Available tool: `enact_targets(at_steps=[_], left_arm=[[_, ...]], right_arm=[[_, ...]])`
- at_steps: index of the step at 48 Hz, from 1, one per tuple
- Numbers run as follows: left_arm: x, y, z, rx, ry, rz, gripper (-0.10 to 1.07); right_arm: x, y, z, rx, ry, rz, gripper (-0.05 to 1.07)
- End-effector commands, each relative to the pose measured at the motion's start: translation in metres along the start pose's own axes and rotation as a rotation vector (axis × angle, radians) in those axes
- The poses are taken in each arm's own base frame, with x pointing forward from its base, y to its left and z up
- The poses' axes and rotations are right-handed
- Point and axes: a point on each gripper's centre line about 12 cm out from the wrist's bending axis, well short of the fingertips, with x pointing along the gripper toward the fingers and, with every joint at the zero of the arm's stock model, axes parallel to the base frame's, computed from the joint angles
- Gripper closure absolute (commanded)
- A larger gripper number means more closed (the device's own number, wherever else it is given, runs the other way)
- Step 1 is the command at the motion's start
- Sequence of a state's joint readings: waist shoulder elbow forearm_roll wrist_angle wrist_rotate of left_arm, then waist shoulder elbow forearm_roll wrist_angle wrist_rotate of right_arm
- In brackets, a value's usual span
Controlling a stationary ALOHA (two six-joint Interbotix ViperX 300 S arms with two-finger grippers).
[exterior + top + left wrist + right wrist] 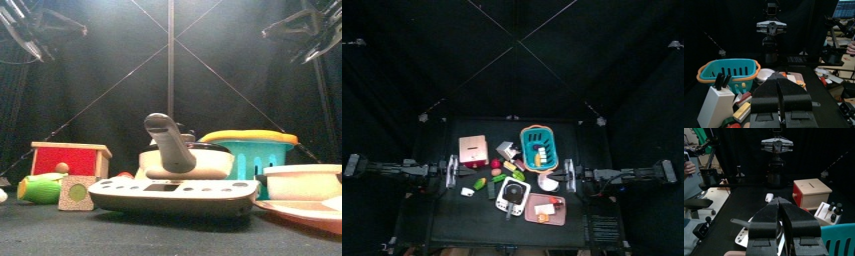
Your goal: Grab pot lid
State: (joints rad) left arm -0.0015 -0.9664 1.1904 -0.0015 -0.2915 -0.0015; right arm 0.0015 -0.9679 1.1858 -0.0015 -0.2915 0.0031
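Note:
A round white bowl (765, 75) lies beside the teal basket (727, 72) in the left wrist view. In the top view it is a small white shape just below the basket (539, 146). In the front view a cream pot (194, 162) with a dark rim stands behind a grey handle (166, 140). My left gripper (452, 170) hangs at the table's left edge, jaws together and empty (779, 81). My right gripper (569, 173) hangs at the right edge, jaws together and empty (783, 201). Neither touches the lid.
A red box (473, 150) stands at the left. A white and black toy appliance (512, 195), a white bowl (549, 183) and a pink plate (545, 210) sit near the front. Small toy foods (476, 186) lie at the front left. A person's hand (849, 47) shows beyond the curtains.

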Motion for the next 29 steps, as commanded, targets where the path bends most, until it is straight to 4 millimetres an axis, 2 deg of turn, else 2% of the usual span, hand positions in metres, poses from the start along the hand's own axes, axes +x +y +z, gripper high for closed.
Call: enact_targets(at_steps=[1, 15, 29], left_arm=[[0.008, -0.009, -0.004, -0.001, 0.0, -0.044, 0.98], [0.025, -0.013, -0.017, 0.006, 0.02, -0.061, 0.99], [0.046, -0.015, -0.032, 0.004, 0.101, -0.063, 0.97]], right_arm=[[0.008, -0.001, -0.002, -0.011, 0.025, -0.002, 0.98], [0.034, 0.004, -0.033, -0.14, 0.175, 0.054, 1.01], [0.05, 0.003, -0.037, -0.114, 0.209, 0.046, 1.01]])
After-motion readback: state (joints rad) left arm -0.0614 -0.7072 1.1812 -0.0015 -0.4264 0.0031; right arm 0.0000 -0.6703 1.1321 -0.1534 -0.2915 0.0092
